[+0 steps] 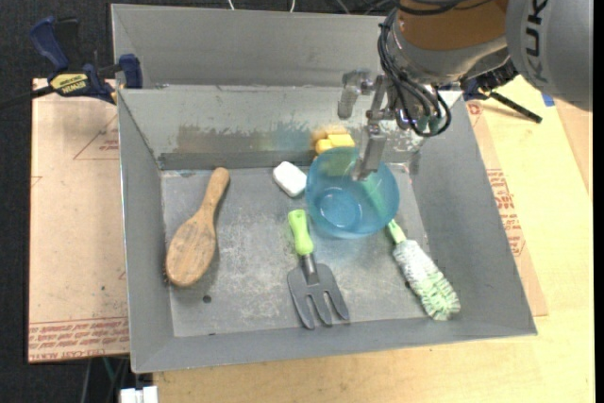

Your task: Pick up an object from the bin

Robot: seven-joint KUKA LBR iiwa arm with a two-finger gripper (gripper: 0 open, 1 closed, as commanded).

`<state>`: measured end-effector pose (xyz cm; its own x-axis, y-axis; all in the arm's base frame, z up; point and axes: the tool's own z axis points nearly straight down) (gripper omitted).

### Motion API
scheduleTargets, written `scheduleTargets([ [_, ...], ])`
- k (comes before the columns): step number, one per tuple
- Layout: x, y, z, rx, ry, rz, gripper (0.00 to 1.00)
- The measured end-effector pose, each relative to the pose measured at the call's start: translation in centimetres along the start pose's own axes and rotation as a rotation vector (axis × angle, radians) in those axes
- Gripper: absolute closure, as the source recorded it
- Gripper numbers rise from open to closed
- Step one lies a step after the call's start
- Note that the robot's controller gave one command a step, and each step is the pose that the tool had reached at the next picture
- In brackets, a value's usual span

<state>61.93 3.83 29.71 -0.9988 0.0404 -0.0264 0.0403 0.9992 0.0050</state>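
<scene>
Blue plastic bowl (347, 203), toward two o'clock from the centre of the bin (236, 297), is being overhung at its twelve o'clock rim by the gripper (370, 163), whose opening cannot be told. Grasping is being judged underway; a rim pinch is being required.

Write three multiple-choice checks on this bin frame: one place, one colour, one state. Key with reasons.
1. The gripper hangs over: A the near left corner of the bin; B the far rim of the blue bowl; C the ground outside.
2. The handle of the fork is: A red; B green; C black.
3. The wooden spoon: A stands in the bowl; B leans upright on a wall; C lies flat on the floor.
Key: 1 B, it sits right above the bowl's far edge. 2 B, a light green grip runs above grey tines. 3 C, it lies full length on the floor at left.
</scene>
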Motion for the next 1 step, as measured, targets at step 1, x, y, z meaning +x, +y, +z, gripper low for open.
scheduleTargets([
  [1,1.23,4.73,7.96,-0.002,0.023,0.149,0.0],
])
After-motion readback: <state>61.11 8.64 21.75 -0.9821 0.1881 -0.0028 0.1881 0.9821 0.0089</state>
